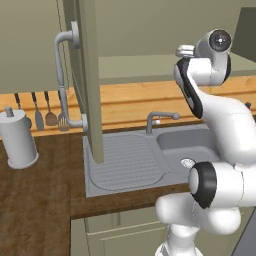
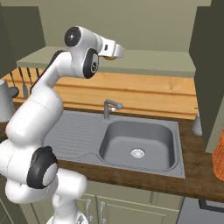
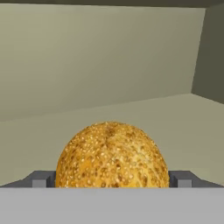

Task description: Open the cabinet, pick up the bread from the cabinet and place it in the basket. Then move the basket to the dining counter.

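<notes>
Rounded bread [image 3: 112, 155], domed top up, between open fingertips [image 3: 40, 179]

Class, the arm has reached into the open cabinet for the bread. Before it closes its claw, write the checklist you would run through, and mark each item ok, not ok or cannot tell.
1. Cabinet door swung open: ok, seen edge-on in the left base view.
2. Claw open: ok, one fingertip either side of the bread.
3. Bread centred between the fingertips: ok in the hand view.
4. Fingers far enough along the bread for a firm grip: cannot tell.
5. Bread resting flat on the cabinet shelf: cannot tell, its underside is hidden.
6. Basket ready to receive it: cannot tell, just an orange edge shows at the right border of the right base view.
</notes>
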Controlling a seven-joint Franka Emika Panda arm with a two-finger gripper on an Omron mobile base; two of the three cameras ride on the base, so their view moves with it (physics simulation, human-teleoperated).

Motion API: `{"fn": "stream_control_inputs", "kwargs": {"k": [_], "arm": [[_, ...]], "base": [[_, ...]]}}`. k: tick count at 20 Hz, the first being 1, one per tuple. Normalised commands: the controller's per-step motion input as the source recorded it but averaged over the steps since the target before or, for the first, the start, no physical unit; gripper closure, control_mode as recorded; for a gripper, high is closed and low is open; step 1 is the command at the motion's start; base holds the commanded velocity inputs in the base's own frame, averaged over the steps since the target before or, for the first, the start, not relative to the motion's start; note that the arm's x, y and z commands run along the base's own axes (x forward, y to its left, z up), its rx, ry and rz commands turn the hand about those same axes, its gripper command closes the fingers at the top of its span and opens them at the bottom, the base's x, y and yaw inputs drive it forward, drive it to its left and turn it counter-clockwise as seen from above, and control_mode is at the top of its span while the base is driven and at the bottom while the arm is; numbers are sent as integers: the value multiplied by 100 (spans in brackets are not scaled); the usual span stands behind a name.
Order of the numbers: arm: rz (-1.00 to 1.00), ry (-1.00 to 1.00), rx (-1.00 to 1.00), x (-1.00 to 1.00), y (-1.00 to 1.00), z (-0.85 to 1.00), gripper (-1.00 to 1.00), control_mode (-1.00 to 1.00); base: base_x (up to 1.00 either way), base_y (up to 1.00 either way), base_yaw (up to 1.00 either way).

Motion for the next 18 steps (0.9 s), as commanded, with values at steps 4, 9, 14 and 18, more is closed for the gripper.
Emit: {"fn": "stream_control_inputs", "kwargs": {"k": [4,9,14,18], "arm": [[0,17,4,-100,21,58,100,-100],[0,8,9,-100,12,10,100,-100],[1,0,11,-100,3,-22,100,-100],[2,7,5,-100,19,-5,100,-100]], "base": [[0,0,0],[0,0,0],[0,0,0],[0,0,0]]}}
